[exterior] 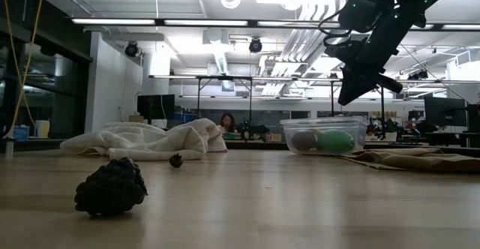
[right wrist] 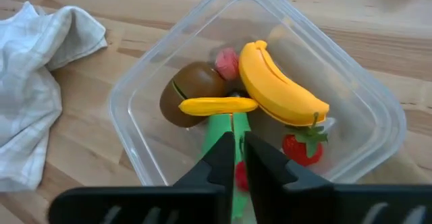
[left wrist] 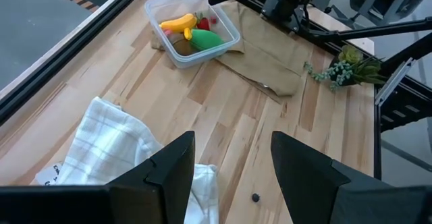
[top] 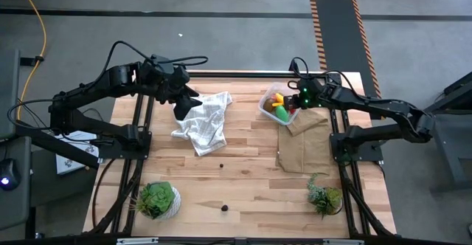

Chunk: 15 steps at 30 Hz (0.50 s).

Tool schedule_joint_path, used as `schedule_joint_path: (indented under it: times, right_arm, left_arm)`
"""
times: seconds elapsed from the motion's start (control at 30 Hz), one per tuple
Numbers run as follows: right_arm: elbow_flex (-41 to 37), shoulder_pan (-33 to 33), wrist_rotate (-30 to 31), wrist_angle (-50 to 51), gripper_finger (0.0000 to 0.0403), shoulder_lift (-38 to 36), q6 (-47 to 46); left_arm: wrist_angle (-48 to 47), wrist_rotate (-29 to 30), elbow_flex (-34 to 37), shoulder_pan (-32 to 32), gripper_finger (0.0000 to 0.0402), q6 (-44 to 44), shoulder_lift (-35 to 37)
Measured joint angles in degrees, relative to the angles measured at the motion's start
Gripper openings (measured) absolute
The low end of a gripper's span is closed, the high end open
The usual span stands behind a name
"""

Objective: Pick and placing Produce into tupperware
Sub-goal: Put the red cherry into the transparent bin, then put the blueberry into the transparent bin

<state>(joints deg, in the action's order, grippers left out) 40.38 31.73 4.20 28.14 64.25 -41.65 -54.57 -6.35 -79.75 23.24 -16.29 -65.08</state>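
Your tupperware (top: 279,106), at the table's far right edge, already holds banana (right wrist: 278,82), kiwi (right wrist: 191,90), green oval and strawberry (right wrist: 302,148). Two dark berries (top: 224,208) remain on the table. Right gripper (right wrist: 234,158) hovers above it, fingers nearly closed, empty; left gripper (left wrist: 233,158) waits open over the cloth (top: 202,122).

One tupperware (top: 270,111), one banana (right wrist: 280,86), two potted plants (top: 157,199), two cloths (top: 203,122), two dark berries (top: 224,208) on the desk (top: 251,178).

The clear square tupperware (top: 279,106) at the desk's one o'clock holds banana (right wrist: 280,84), kiwi (right wrist: 191,91), green oval (left wrist: 206,38), strawberries (right wrist: 302,147); two dark berries (top: 224,207) lie loose near six o'clock.
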Motion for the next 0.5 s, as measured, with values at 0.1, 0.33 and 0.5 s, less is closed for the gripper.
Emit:
schedule_joint_path:
  times: [0.1,0.33,0.5]
  right_arm:
    - [0.0,0.0,0.3,0.0,0.0058,0.0,-0.4]
    - [0.0,0.0,-3.7,-6.0,0.0084,-0.5,2.6]
    - [0.0,0.0,-18.4,-21.9,0.0084,-1.6,2.9]
  left_arm:
    - [-0.1,0.0,0.0,0.0,0.0184,0.0,0.0]
    - [-4.7,-9.0,0.0,0.0,0.0184,11.9,0.0]
    - [-9.1,-17.6,0.7,0.0,0.0184,18.0,-1.0]
